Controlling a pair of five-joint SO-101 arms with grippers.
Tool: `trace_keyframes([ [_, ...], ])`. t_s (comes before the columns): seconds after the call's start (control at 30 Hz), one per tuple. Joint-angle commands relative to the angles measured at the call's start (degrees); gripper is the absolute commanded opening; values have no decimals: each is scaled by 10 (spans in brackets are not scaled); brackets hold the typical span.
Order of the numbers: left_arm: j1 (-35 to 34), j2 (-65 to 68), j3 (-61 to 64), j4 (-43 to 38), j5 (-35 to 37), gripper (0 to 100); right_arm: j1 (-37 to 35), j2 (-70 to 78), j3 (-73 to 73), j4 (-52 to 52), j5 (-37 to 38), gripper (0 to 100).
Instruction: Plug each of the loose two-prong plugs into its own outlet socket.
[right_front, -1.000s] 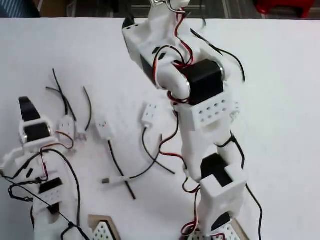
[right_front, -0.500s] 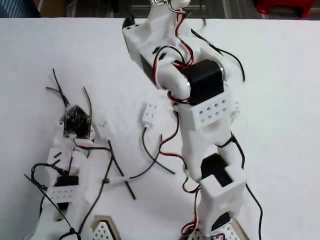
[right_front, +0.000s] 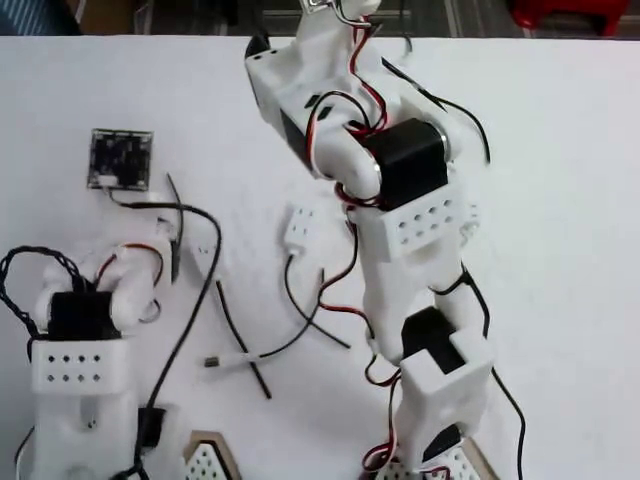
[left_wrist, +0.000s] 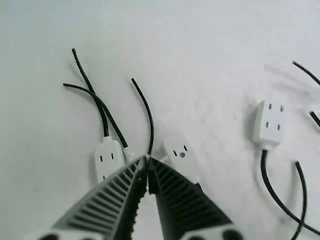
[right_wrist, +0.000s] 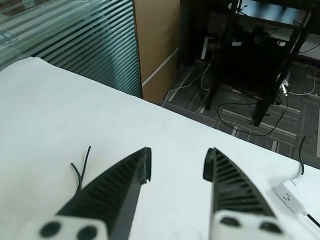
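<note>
Three white outlet sockets lie on the white table. In the left wrist view, one socket (left_wrist: 108, 158) and a second socket (left_wrist: 180, 153) flank my shut left gripper (left_wrist: 147, 161), whose tips sit just above the table between them. The third socket (left_wrist: 269, 122) (right_front: 300, 226) lies apart. A loose two-prong plug (right_front: 212, 362) on a black cord rests nearer the arm bases. My right gripper (right_wrist: 175, 165) hangs open over the table's far edge, with nothing between its fingers. Another white socket (right_wrist: 290, 195) lies off to its side.
Thin black cords (right_front: 300, 320) cross the table between the two arms. The right arm (right_front: 400, 210) stretches up the table's middle with red and black wiring. The left arm (right_front: 80, 330) stands at the near left, its camera board (right_front: 120, 158) raised. Beyond the far edge is a room floor.
The left arm has swung in from the far left toward the sockets and tipped over them. The right arm has stayed still.
</note>
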Motion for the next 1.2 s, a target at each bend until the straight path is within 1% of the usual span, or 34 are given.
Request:
trace_keyframes([
  [0.0,14,-1,-24,40,6,44,3,-30,-7,3,-3,181],
  [0.07,15,-1,-11,58,5,120,5,-30,-7,3,-3,181],
  [0.17,15,-1,-1,105,-18,308,6,-30,-7,3,-3,181],
  [0.23,15,-1,4,142,-18,379,4,-30,-7,3,-3,181],
  [0.3,15,-1,4,156,-18,400,3,-30,-7,3,-3,181],
  [0.43,15,13,2,159,-18,400,2,-30,-7,3,-3,181],
  [0.57,15,103,-10,163,-18,400,2,-30,-7,3,-3,181],
  [0.67,16,189,-63,215,-29,400,2,-30,-7,3,-3,181],
  [0.7,17,211,-84,237,-52,400,2,-30,-7,3,-3,181],
  [0.77,29,243,-119,273,-126,400,2,-30,-7,3,-3,181],
  [0.83,42,252,-136,295,-186,400,2,-30,-7,3,-3,181],
  [0.9,54,252,-137,300,-242,400,2,-30,-7,3,-3,181],
  [1.07,85,256,-101,300,-446,399,2,-30,-7,3,-2,181],
  [1.13,107,256,-68,289,-487,390,2,-30,-7,3,-2,181],
  [1.17,122,256,-49,274,-489,373,2,-30,-7,3,-2,181],
])
